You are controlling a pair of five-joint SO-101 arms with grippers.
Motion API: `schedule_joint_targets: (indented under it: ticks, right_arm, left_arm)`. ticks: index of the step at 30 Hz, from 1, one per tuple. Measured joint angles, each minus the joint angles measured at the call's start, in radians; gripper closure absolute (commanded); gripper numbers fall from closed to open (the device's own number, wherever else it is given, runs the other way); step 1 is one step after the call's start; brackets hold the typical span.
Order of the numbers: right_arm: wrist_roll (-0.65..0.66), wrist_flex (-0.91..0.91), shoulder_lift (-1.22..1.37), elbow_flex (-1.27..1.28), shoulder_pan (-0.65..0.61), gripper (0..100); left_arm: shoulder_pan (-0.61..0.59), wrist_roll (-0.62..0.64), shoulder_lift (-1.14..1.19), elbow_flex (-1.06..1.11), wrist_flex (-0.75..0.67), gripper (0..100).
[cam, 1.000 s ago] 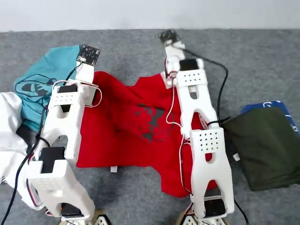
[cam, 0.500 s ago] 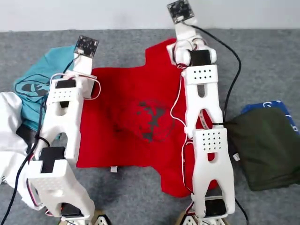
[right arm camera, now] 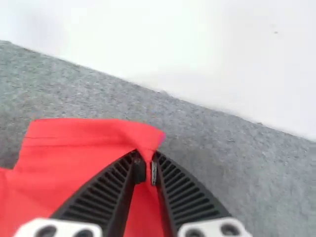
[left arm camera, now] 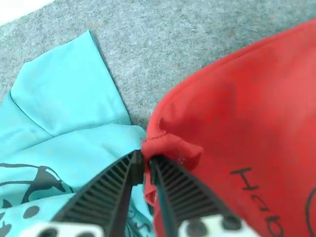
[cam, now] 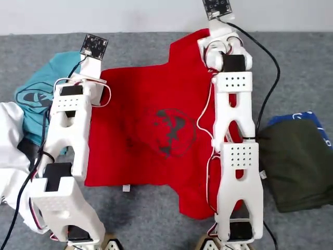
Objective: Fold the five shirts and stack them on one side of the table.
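Left claw (left arm camera: 143,160): your jaws are closed to a narrow pinch on a bunched fold at the edge of the red shirt (left arm camera: 237,118). This fold sits right where the red fabric meets the teal shirt (left arm camera: 64,113); the two touch at this point.

Right claw (right arm camera: 146,165): your jaws are likewise pressed together on a corner of the red shirt (right arm camera: 84,148). The gripped corner is held up above the grey tabletop (right arm camera: 237,163) close to its far edge, where the white wall (right arm camera: 197,49) begins.

Red shirt (cam: 151,130): in the high view you see it spread across the middle of the tabletop (cam: 140,52), with its dark print (cam: 171,130) facing up. It lies between the two arms. The left arm (cam: 70,130) borders its left edge, and the right arm (cam: 237,156) lies over its right part. One red section extends toward the far edge of the tabletop under the right arm's wrist. A small white tag (cam: 125,188) shows at the near hem.

Other shirts:
- The teal shirt (cam: 41,88) lies loosely spread at the far left, partly under the left arm.
- The white shirt (cam: 10,135) lies crumpled at the left edge, touching the teal one.
- The dark green shirt (cam: 296,161) lies folded on the right side, just beside the right arm.
- The blue shirt (cam: 307,117) lies under the dark green one, with its far edge exposed.
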Motion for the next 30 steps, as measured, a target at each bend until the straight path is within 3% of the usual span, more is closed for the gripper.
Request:
schedule_joint_targets:
  ticks: [9,14,23,30]
  right_arm:
    - [0.000,0.471,-0.121,0.000,0.012,98.8]
    - [0.000,0.640,-0.213,0.000,0.051,98.8]
    - [0.000,0.655,-0.344,0.035,0.089,98.8]
    - [0.005,0.657,-0.612,0.474,0.089,98.8]
  left_arm:
    - [0.002,0.000,0.000,0.000,0.203,98]
    - [-0.002,0.000,0.000,-0.002,0.298,98]
    - [-0.094,-0.002,-0.063,-0.028,0.503,98]
    - [-0.110,-0.092,-0.075,-0.028,0.594,98]
